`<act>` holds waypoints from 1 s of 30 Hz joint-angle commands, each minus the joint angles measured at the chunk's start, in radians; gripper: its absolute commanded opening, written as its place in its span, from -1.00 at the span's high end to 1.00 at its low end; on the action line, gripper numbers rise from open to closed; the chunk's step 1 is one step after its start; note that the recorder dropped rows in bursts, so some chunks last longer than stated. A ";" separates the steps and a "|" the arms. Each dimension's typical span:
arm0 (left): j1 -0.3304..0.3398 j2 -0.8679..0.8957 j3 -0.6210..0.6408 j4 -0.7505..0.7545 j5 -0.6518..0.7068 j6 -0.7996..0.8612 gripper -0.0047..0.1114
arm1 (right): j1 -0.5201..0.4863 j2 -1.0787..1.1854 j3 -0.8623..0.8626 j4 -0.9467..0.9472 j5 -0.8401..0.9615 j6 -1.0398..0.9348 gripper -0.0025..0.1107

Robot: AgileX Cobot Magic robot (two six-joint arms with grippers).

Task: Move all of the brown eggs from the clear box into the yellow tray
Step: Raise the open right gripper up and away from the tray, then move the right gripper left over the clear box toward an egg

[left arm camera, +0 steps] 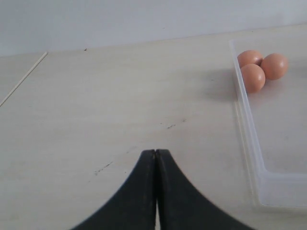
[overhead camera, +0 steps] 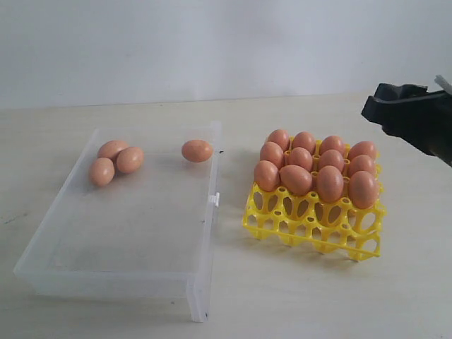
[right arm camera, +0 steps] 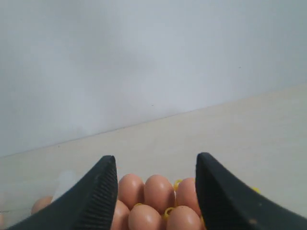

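Brown eggs [overhead camera: 130, 159], four, sit in the clear box [overhead camera: 106, 275] at 9 o'clock: three at its 11, a lone egg [overhead camera: 197, 150] at 1. Right claw [right arm camera: 156, 160] spread, empty, near the yellow tray [overhead camera: 311, 226] at 3; left claw [left arm camera: 156, 153] pressed together. Best straddle the lone egg's middle, squeeze softly.

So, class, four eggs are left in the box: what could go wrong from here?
Three brown eggs touch in the clear box's far corner; gripping one may roll the others.
The lone egg lies near the box wall, which a finger of the open right gripper might clip.
Only the yellow tray's front row is free; lowering there may bump seated eggs.
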 commanded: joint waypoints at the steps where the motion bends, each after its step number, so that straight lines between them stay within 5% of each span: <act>1: -0.006 -0.006 -0.004 -0.007 -0.006 -0.004 0.92 | -0.004 -0.026 -0.087 -0.073 0.187 0.034 0.16; 8: -0.006 -0.006 -0.004 -0.007 -0.006 -0.004 0.92 | -0.004 -0.026 -0.193 -0.119 0.371 0.050 0.38; 15: -0.006 -0.006 -0.004 -0.007 -0.006 -0.004 0.92 | -0.004 -0.001 -0.385 -0.196 0.743 -0.068 0.96; 30: -0.006 -0.006 -0.004 -0.007 -0.006 -0.004 0.92 | 0.059 0.258 -0.719 -0.219 1.080 -0.256 0.95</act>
